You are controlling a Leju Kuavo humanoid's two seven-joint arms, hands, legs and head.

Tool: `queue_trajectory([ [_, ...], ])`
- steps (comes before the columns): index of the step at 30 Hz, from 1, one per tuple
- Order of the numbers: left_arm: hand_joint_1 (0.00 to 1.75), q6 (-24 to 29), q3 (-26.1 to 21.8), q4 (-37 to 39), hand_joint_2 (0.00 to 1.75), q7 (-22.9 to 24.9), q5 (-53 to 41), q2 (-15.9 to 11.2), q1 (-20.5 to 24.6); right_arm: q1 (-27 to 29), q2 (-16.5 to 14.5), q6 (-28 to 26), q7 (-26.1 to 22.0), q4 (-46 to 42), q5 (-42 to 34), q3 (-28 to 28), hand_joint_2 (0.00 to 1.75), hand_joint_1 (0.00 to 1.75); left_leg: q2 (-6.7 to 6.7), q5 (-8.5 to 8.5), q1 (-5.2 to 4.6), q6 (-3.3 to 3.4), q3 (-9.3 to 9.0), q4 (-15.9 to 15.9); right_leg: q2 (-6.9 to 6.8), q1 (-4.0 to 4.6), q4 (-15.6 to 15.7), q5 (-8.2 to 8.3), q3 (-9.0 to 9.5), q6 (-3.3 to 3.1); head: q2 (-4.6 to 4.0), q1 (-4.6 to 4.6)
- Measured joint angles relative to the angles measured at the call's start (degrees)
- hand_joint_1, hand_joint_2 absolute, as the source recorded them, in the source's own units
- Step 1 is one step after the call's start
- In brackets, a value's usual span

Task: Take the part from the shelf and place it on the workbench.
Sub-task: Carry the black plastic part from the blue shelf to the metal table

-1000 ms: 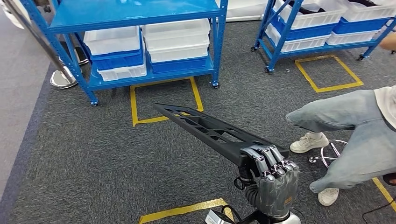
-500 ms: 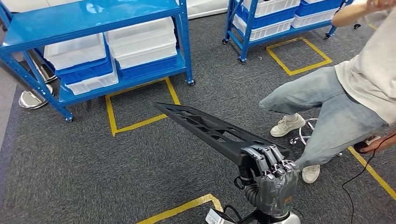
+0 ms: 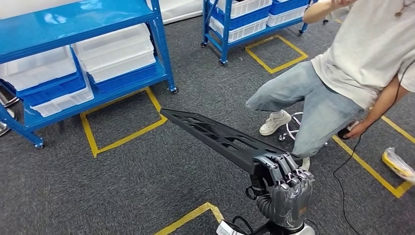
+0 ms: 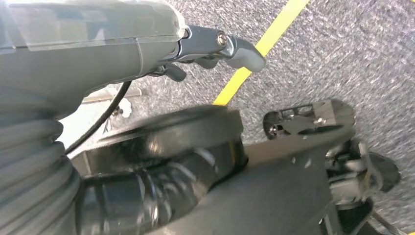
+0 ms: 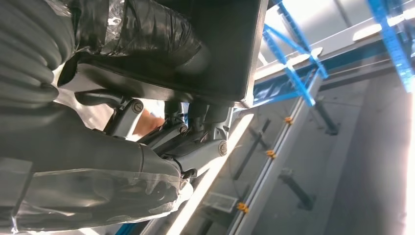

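Right hand (image 3: 286, 182) clamped on near end of part (image 3: 220, 139), held out level above carpet. Left hand (image 4: 215, 46): grip state unclear. Step: carrying from shelf (image 3: 159, 46). Next: reach worktop, avoid person (image 3: 342, 83).

Black part (image 3: 215, 138) with cut-out slots, in grey right hand (image 3: 286, 183). Blue shelf (image 3: 73, 19) with white and blue bins (image 3: 115, 49). Dark grey speckled carpet (image 3: 73, 186), yellow tape lines (image 3: 120, 136). Person (image 3: 352, 63) in pale blue jeans, off-white shirt, white shoes.
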State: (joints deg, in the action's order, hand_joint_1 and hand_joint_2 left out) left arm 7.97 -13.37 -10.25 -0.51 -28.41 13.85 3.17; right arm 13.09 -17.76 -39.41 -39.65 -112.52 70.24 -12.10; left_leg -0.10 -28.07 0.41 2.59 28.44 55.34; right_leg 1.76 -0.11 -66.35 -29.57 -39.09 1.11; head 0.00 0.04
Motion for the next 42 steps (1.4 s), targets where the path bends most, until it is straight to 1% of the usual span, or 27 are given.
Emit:
queue_trajectory([
  [2,0.00,0.02,-0.02,0.00,1.75,0.09,-0.02,-0.01,-0.09,0.06,0.04,0.00,0.00,0.02,-0.20,0.01,1.75,1.75,1.64,-0.11,-0.04,0.02,0.07,0.08,-1.10,-0.49,-6.45,-2.72,-2.99,0.57,0.00,0.00],
  [3,0.00,0.02,-0.03,0.00,1.75,0.15,-0.03,-0.02,-0.09,0.10,0.06,0.00,0.00,0.02,-0.29,0.01,1.75,1.75,2.45,-0.22,-0.02,-0.08,0.05,0.14,-1.37,-0.80,-7.57,-2.72,-3.39,0.85,0.00,-0.01],
  [4,0.00,0.03,-0.04,0.00,1.75,0.21,-0.05,-0.02,-0.10,0.13,0.06,0.00,0.00,0.02,-0.36,0.01,1.75,1.75,3.23,-0.38,0.04,-0.26,-0.03,0.23,-1.68,-1.09,-6.49,-1.69,-2.62,1.12,0.00,0.00],
  [6,0.00,0.05,-0.05,0.00,1.75,0.28,-0.12,-0.01,-0.10,0.21,0.08,0.00,0.00,-0.02,-0.61,0.01,1.75,1.75,4.53,-0.90,0.16,-0.87,-0.22,0.68,-3.48,-1.42,0.61,1.48,1.47,1.44,0.00,0.01],
  [8,0.00,0.15,-0.09,0.00,1.75,0.40,-0.20,-0.01,-0.14,0.51,0.14,0.00,0.01,-0.13,-1.09,0.01,1.75,1.75,5.47,-1.61,-0.03,-1.66,-0.20,1.37,-5.13,-1.17,5.97,2.83,4.46,0.84,0.00,-0.03],
  [9,0.00,0.25,-0.12,0.00,1.75,0.46,-0.23,-0.02,-0.16,0.75,0.17,0.00,0.01,-0.20,-1.33,0.02,1.75,1.75,5.87,-1.89,-0.14,-2.02,-0.28,1.57,-5.36,-0.94,6.75,2.66,4.83,0.34,0.00,-0.04],
  [11,0.00,0.54,-0.21,0.00,1.75,0.60,-0.36,0.00,-0.08,1.29,0.22,0.00,0.01,-0.38,-1.74,0.05,1.75,1.75,6.70,-2.21,-0.10,-2.60,-0.59,1.61,-4.11,-0.73,6.73,2.66,4.71,-0.69,0.00,-0.03],
  [13,0.00,0.82,-0.30,0.00,1.75,0.79,-0.56,0.01,-0.04,1.80,0.23,0.00,0.00,-0.69,-2.15,0.09,1.75,1.75,5.34,-3.55,0.20,-3.11,-0.25,2.94,-3.00,-0.82,6.98,2.88,4.66,-1.42,0.00,-0.02],
  [16,0.00,1.03,-0.43,0.00,1.75,1.02,-0.82,0.00,0.15,2.42,0.24,0.00,0.00,-1.07,-2.85,0.16,1.75,1.75,1.40,-8.80,0.37,-3.31,4.07,12.66,-1.35,-0.79,7.13,3.03,4.63,-2.12,0.00,-0.04],
  [17,0.00,1.07,-0.45,0.00,1.75,1.05,-0.86,0.00,0.37,2.63,0.25,0.00,0.00,-1.08,-3.06,0.21,1.75,1.75,0.96,-9.92,0.35,-3.26,5.68,16.11,-0.67,-0.65,7.11,3.02,4.65,-2.20,0.00,-0.03],
  [18,0.00,1.09,-0.46,0.00,1.75,1.09,-0.87,0.00,0.53,2.85,0.26,0.00,0.00,-1.09,-3.25,0.27,1.75,1.75,0.80,-9.93,0.32,-3.14,6.53,17.84,0.05,-0.52,7.07,3.01,4.72,-2.24,0.00,-0.04],
  [19,0.00,1.10,-0.46,0.00,1.75,1.15,-0.89,-0.01,0.62,3.03,0.27,0.00,0.00,-1.09,-3.43,0.32,1.75,1.75,0.68,-8.83,0.30,-2.95,6.53,17.59,0.89,-0.40,7.03,3.00,4.80,-2.25,0.00,-0.03],
  [20,0.00,1.10,-0.49,0.00,1.75,1.26,-0.93,-0.01,0.61,3.15,0.28,0.00,0.00,-1.09,-3.57,0.35,1.75,1.75,0.32,-6.69,0.29,-2.67,5.55,15.07,1.76,-0.32,6.96,3.00,4.90,-2.25,0.00,-0.03],
  [22,0.00,1.10,-0.57,0.00,1.75,1.42,-0.98,-0.04,0.40,3.24,0.28,0.00,0.00,-1.09,-3.76,0.36,1.75,1.75,-2.16,-2.54,0.29,-2.01,2.98,8.03,3.38,-0.23,6.81,3.03,4.89,-2.15,0.00,-0.01],
  [24,0.00,0.98,-0.70,0.00,1.75,1.14,-0.93,-0.07,0.25,3.33,0.33,0.00,0.00,-1.08,-3.86,0.37,1.75,1.75,-4.51,-1.34,0.20,-1.60,1.55,3.86,4.69,-0.42,6.66,3.29,4.31,-1.69,0.00,-0.01],
  [25,0.00,0.88,-0.76,0.00,1.75,0.65,-0.86,-0.08,0.21,3.48,0.38,0.00,0.00,-1.09,-3.89,0.37,1.75,1.75,-4.73,-1.56,0.12,-1.50,1.41,3.39,5.27,-0.56,6.69,3.53,3.95,-1.28,0.00,-0.01],
  [26,0.00,0.77,-0.81,0.00,1.75,0.01,-0.75,-0.05,0.14,3.76,0.44,-0.01,-0.01,-1.21,-3.91,0.37,1.75,1.75,-4.19,-1.57,0.10,-1.35,1.15,2.77,5.88,-0.66,6.88,3.81,3.71,-0.84,0.00,-0.02],
  [27,0.00,0.69,-0.86,0.00,1.75,-0.64,-0.62,-0.05,0.01,4.18,0.54,-0.02,-0.02,-1.38,-3.97,0.35,1.75,1.75,-3.49,-1.37,0.18,-1.11,0.90,2.22,5.43,-0.64,6.84,3.84,3.54,-0.49,0.00,-0.01],
  [28,0.00,0.69,-0.93,0.00,1.75,-1.16,-0.46,-0.06,-0.21,4.57,0.63,-0.03,-0.02,-1.58,-4.05,0.32,1.75,1.75,-2.75,-1.04,0.28,-0.82,0.64,1.66,4.18,-0.50,6.25,3.39,3.23,-0.19,0.00,0.04],
  [30,0.00,0.75,-1.11,0.00,1.75,-1.66,-0.13,-0.08,-0.67,4.97,0.82,-0.06,-0.04,-1.85,-4.16,0.11,1.75,1.75,-1.02,-0.58,0.33,-0.25,0.22,0.82,0.50,-0.31,1.87,0.63,1.19,0.20,0.00,0.13],
  [31,0.00,0.78,-1.25,0.00,1.75,-1.77,-0.01,-0.12,-0.84,4.95,0.91,-0.06,-0.04,-1.83,-4.07,-0.04,1.75,1.75,-0.15,-0.57,0.22,-0.09,0.20,0.75,-0.63,-0.37,-1.68,-1.21,-0.52,0.43,0.00,0.19],
  [33,0.00,0.76,-1.57,0.00,1.75,-1.87,0.07,-0.25,-0.98,4.90,1.05,-0.04,-0.04,-1.60,-3.54,-0.26,1.75,1.75,1.65,-0.69,0.09,-0.03,0.21,0.81,-1.32,-0.70,-7.29,-3.13,-3.12,0.85,0.00,0.18],
  [34,0.00,0.73,-1.74,0.00,1.75,-1.90,0.08,-0.31,-1.00,4.86,1.09,-0.04,-0.04,-1.44,-3.17,-0.31,1.75,1.75,2.48,-0.79,0.07,-0.10,0.16,0.84,-1.51,-0.87,-7.50,-2.62,-3.06,1.01,0.00,0.17],
  [36,0.00,0.61,-2.07,0.00,1.75,-1.99,0.09,-0.37,-1.02,4.70,1.11,-0.04,-0.04,-1.20,-2.51,-0.36,1.75,1.75,3.80,-1.14,0.09,-0.40,-0.02,1.06,-2.61,-1.11,-1.79,0.62,0.37,1.15,0.00,0.18],
  [38,0.00,0.39,-2.25,0.00,1.75,-2.19,0.08,-0.40,-1.06,4.38,1.14,-0.04,-0.04,-1.05,-2.11,-0.45,1.75,1.75,4.75,-1.72,-0.15,-0.99,-0.07,1.53,-4.62,-0.84,4.84,2.64,4.13,0.65,0.00,0.17],
  [40,0.00,0.08,-2.33,0.00,1.75,-2.47,0.04,-0.46,-1.08,4.12,1.15,-0.04,-0.04,-0.96,-1.83,-0.58,1.75,1.75,5.52,-2.12,-0.40,-1.63,-0.20,1.76,-5.15,-0.37,6.84,2.58,5.08,-0.16,0.00,0.15],
  [42,0.00,-0.18,-2.36,0.00,1.75,-2.74,0.02,-0.48,-1.01,4.03,1.15,-0.05,-0.04,-0.93,-1.55,-0.66,1.75,1.75,6.00,-2.44,-0.27,-2.18,-0.54,1.81,-4.04,-0.43,7.07,2.74,4.98,-0.87,0.00,0.15],
])
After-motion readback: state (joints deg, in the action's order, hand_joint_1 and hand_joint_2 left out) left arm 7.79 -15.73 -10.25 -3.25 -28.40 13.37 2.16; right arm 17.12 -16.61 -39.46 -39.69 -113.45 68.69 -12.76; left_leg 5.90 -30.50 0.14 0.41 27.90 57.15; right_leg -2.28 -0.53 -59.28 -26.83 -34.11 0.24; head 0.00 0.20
